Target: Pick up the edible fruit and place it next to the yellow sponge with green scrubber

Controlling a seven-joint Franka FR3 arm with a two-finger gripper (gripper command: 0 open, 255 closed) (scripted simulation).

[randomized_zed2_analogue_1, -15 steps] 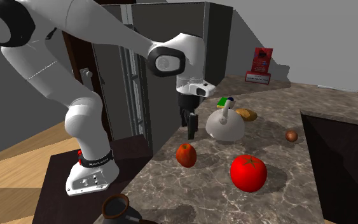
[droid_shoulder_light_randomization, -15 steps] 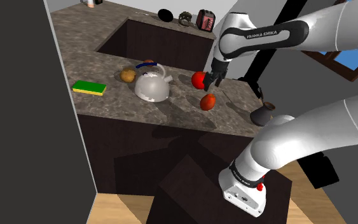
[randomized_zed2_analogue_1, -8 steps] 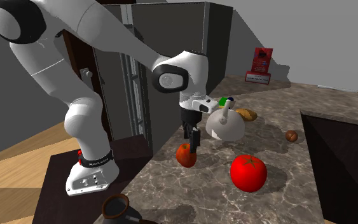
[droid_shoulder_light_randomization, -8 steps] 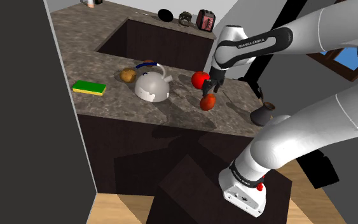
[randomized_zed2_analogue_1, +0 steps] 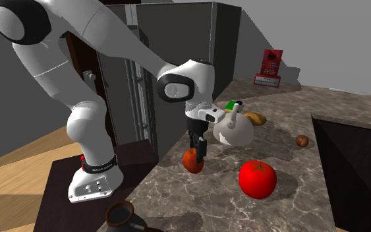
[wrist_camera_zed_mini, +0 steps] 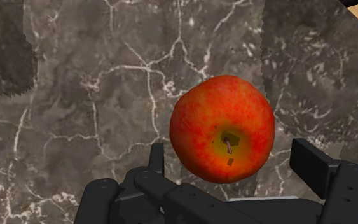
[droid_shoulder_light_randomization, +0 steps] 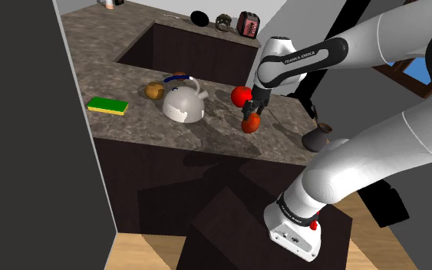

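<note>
Claw is seen released, fingers spread to either side of the apple; a gap is visible on both sides in the wrist view, so nothing is gripped yet. Apple is located on the bench, near the front edge, close to the larger red tomato but apart from it. In the shoulder view the claw is placed right over the apple; the same is shown in the second exterior view, claw low on the apple, tomato off toward that view's right. Stem dimple is pointed up at the wrist camera, so the apple is judged roughly upright. Handling estimate: firm, fairly light, smooth rounded skin, so slip or roll-out is expected if it is pinched high or off-centre. Grip is best taken across the widest girth, fingers level with the middle, stem axis kept between them. Moderate squeeze should be enough; bruising is considered a minor risk. Sponge is placed well apart, toward the shoulder view's left, with the kettle between it and the apple, so the carry path is likely to need lift over or around the kettle.
</note>
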